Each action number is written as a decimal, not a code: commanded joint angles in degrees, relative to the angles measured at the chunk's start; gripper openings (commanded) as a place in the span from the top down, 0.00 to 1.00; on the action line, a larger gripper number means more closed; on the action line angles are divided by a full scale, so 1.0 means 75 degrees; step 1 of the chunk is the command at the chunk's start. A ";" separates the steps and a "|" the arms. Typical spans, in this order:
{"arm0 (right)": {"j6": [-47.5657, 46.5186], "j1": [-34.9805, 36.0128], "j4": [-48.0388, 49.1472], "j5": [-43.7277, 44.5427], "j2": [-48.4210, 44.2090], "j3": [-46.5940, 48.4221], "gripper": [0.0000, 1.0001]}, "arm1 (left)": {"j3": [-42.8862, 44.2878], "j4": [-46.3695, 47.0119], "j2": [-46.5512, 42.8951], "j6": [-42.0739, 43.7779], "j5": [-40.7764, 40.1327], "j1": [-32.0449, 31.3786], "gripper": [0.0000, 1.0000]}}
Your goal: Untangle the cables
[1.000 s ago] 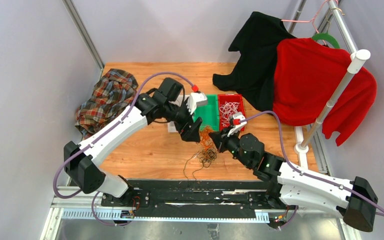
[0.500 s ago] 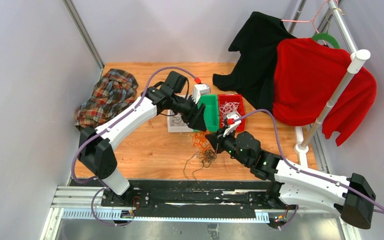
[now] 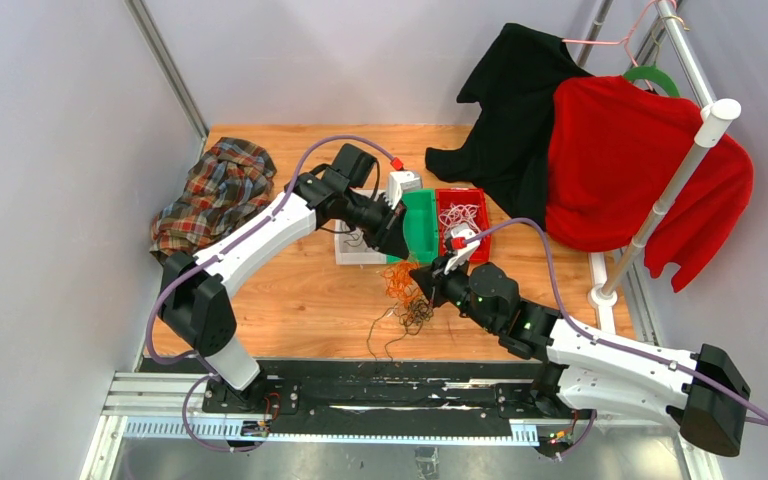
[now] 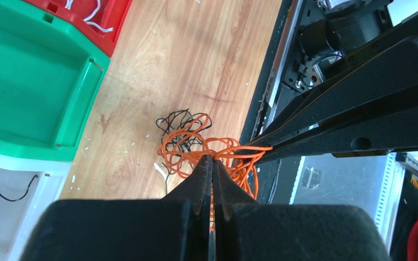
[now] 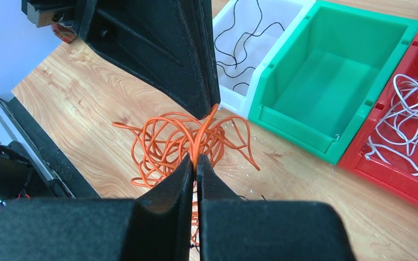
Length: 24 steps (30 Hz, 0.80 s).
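Note:
A tangle of thin orange cables (image 3: 397,284) hangs from my grippers above the wooden table (image 3: 290,290), with thin black cables (image 3: 416,314) mixed in just in front of it. My left gripper (image 3: 398,252) is shut on an orange strand (image 4: 180,142) at the top of the tangle. My right gripper (image 3: 419,276) is shut on orange strands (image 5: 160,145) from the other side, its tips close to the left gripper's fingers (image 5: 158,49). The right wrist view also shows black cables (image 5: 233,46) in the white bin and white cables (image 5: 413,122) in the red bin.
A white bin (image 3: 353,251), a green bin (image 3: 424,226) and a red bin (image 3: 461,199) stand side by side behind the tangle. A plaid shirt (image 3: 215,195) lies at the table's left. Black (image 3: 510,110) and red (image 3: 640,165) garments hang on a rack at the right.
My left gripper swung back toward the bins over the tangle and closed from wide open onto an orange strand. The right gripper shifted slightly left, still shut.

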 commanded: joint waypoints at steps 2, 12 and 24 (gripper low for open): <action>-0.0072 -0.0062 0.0135 -0.0120 -0.0018 0.0157 1.00 | 0.0514 -0.0374 -0.0201 0.0195 0.0174 0.0118 0.99; -0.0092 -0.0059 0.0114 -0.0341 -0.0052 0.0205 0.99 | 0.0599 -0.0746 -0.0310 0.1111 0.0407 0.0126 0.52; -0.0149 -0.0059 0.0054 -0.0563 0.0000 0.0299 0.99 | 0.0833 -0.1079 0.0362 0.1531 0.0706 0.0126 0.57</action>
